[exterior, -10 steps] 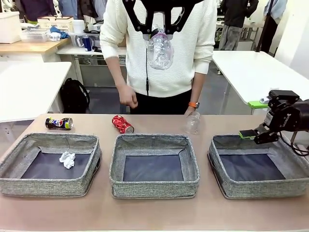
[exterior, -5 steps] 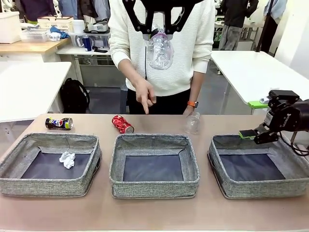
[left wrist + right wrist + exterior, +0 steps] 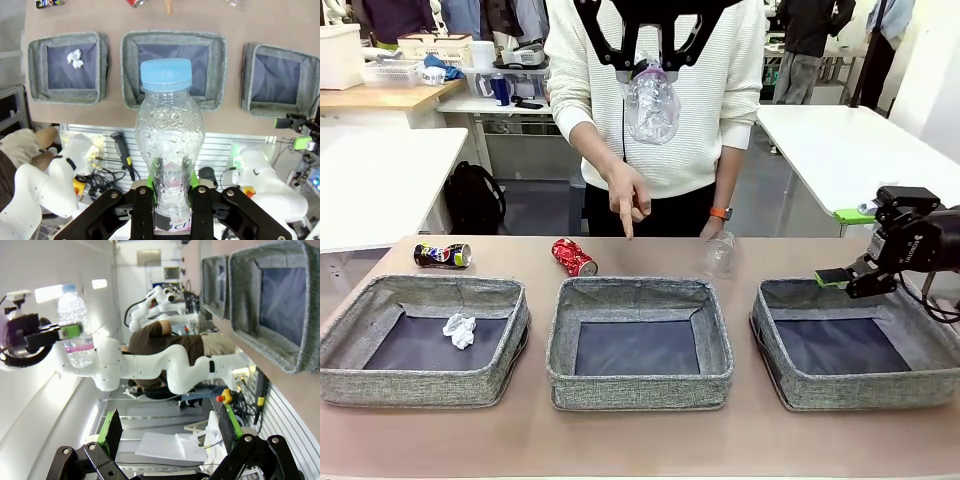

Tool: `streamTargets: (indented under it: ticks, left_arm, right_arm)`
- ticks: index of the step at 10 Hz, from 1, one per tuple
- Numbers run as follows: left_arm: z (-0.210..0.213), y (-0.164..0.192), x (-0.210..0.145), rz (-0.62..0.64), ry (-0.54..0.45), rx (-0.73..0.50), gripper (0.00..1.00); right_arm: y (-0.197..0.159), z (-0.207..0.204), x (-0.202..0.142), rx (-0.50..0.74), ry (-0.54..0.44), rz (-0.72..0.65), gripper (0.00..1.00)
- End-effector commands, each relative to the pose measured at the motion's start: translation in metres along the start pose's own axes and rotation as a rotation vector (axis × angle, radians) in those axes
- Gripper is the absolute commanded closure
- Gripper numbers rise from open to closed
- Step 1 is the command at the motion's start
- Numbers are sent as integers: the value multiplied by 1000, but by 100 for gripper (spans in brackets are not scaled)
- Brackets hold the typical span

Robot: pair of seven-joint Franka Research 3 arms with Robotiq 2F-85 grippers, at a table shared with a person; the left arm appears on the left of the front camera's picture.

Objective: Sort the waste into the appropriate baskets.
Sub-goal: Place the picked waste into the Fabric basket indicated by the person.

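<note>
High at the table's near side, my left gripper (image 3: 655,66) is shut on a clear plastic bottle (image 3: 652,102) that is held level, cap toward the person's side; the left wrist view has this bottle (image 3: 171,145) between the fingers (image 3: 142,205). My right gripper (image 3: 860,276) hovers open over the right basket (image 3: 850,390), its green pads (image 3: 111,429) spread wide. A crumpled paper ball (image 3: 460,330) lies in the left basket (image 3: 420,385). Nothing lies in the middle basket (image 3: 640,390). Behind the baskets lie a dark can (image 3: 442,255), a red can (image 3: 574,256) and a crushed clear container (image 3: 718,254).
A person stands at the far side, one hand (image 3: 625,195) pointing an index finger down at the table beside the red can. The other hand rests near the clear container. Bare table runs along the front of the baskets.
The person's hand was loosely curled and now points down near the red can. Neither arm has moved.
</note>
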State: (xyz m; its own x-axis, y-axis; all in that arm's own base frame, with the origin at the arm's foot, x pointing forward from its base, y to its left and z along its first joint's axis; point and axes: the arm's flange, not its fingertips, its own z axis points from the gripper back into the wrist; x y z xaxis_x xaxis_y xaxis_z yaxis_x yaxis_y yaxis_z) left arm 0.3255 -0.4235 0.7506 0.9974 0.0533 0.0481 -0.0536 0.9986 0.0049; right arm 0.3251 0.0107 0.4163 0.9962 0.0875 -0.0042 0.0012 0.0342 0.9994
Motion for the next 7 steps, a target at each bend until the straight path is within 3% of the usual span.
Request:
streamTargets:
  ticks: [1,3,7]
  left_arm:
    - [0,0,-4,13,5,-15,77]
    - [-16,6,-5,-22,-30,4,77]
    - [-136,31,-23,-12,-104,-25,77]
  right_arm:
    - [1,-2,2,20,-5,32,0]
    - [1,-2,2,20,-5,32,0]
    - [1,-2,2,20,-5,32,0]
